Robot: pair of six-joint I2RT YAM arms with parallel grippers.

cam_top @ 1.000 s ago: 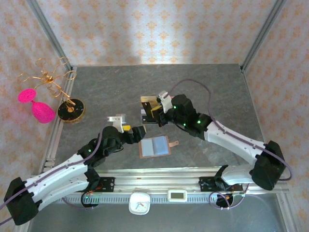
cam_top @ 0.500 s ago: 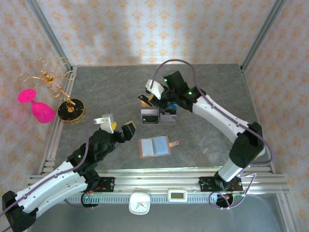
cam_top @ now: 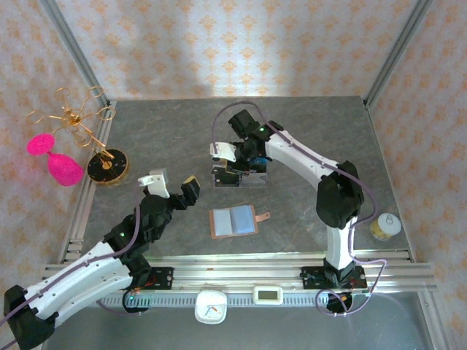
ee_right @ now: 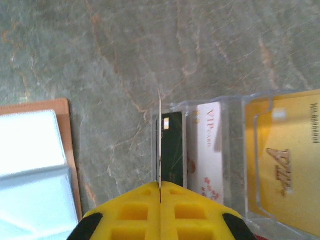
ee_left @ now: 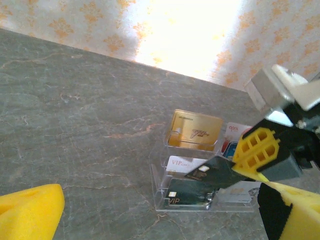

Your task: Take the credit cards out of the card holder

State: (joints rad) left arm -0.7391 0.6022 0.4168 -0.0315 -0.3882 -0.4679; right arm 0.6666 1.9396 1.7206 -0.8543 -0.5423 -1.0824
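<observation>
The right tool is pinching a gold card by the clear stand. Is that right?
Not quite. The card the right tool is pinching by the clear stand is black, not gold, as the left wrist view shows.

The top external camera looks down from behind on the whole table (cam_top: pixel 146 124); both wrist cameras closely face the acrylic stand (ee_left: pixel 158 182).

I work in a robot test cell, a lab rig rather than a home. My grey stone-look table (cam_top: pixel 314 131) is boxed in by aluminium frame posts (cam_top: pixel 71 51) and flat panels of orange-patterned wallpaper (cam_top: pixel 241 44). My left arm (cam_top: pixel 87 268) and right arm (cam_top: pixel 299 153) are bolted to a slotted metal rail (cam_top: pixel 241 273) along its near edge, where a small dial (cam_top: pixel 212 306) hangs.
</observation>
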